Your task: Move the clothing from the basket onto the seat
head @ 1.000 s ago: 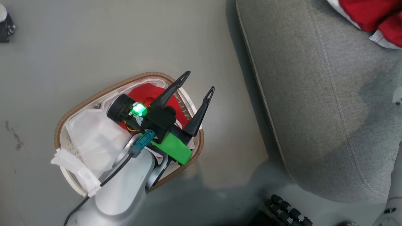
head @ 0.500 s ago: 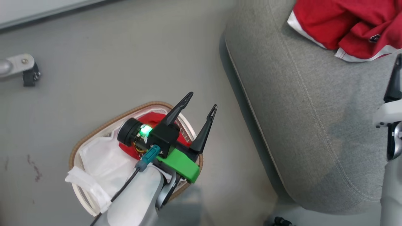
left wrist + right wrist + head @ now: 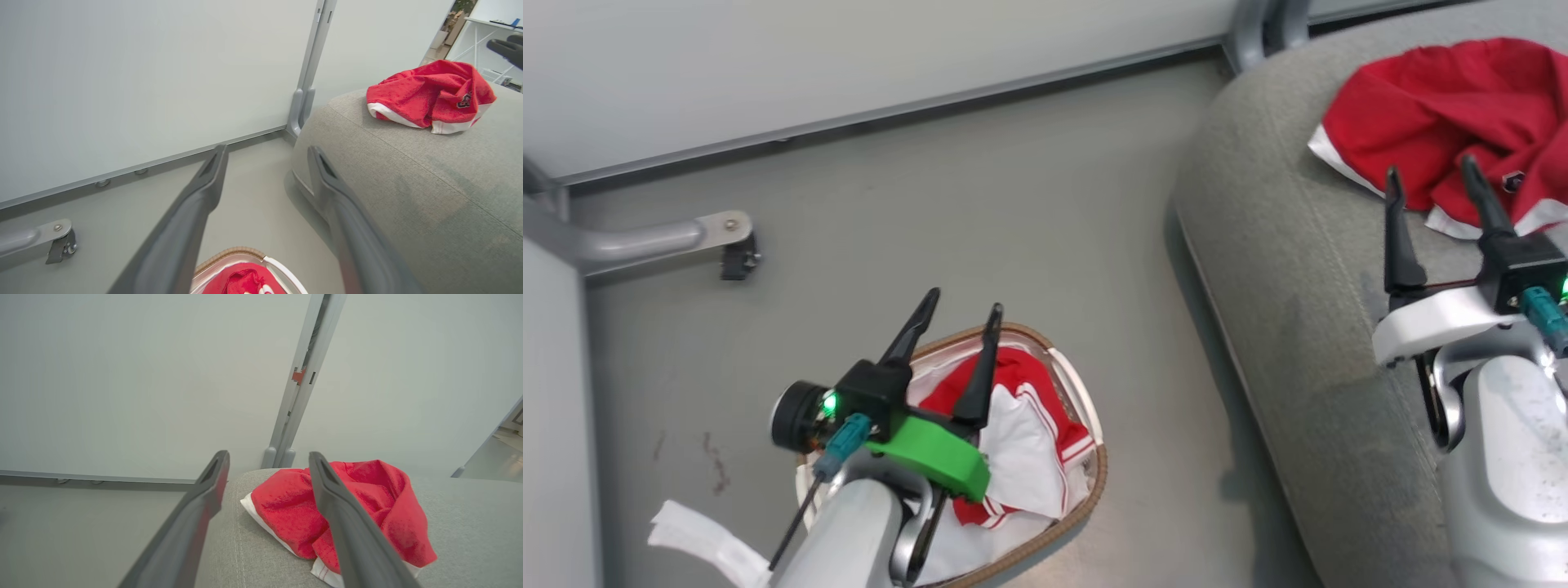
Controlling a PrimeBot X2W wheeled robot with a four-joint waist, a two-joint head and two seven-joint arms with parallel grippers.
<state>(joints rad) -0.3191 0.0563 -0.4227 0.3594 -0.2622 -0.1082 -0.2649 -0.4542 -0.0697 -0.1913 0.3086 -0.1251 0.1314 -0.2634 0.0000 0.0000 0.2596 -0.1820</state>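
While your left gripper point(image 3: 963, 302) is hovering open and empty above the basket point(image 3: 1099, 472), you are seeing one red-and-white garment point(image 3: 1015, 377) lying crumpled inside it. Your right gripper point(image 3: 1429, 167) is hanging open too, nothing between its fingers, over the seat point(image 3: 1298, 286), where a second red garment point(image 3: 1437, 106) is lying near the far edge

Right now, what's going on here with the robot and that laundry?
A two-armed robot is moving red sports clothes from a basket to a grey seat. One red garment already lies on the seat. A red-and-white garment is still in the basket. The left gripper hangs open above the basket, holding nothing. The right gripper is open above the seat near the red garment, also holding nothing.
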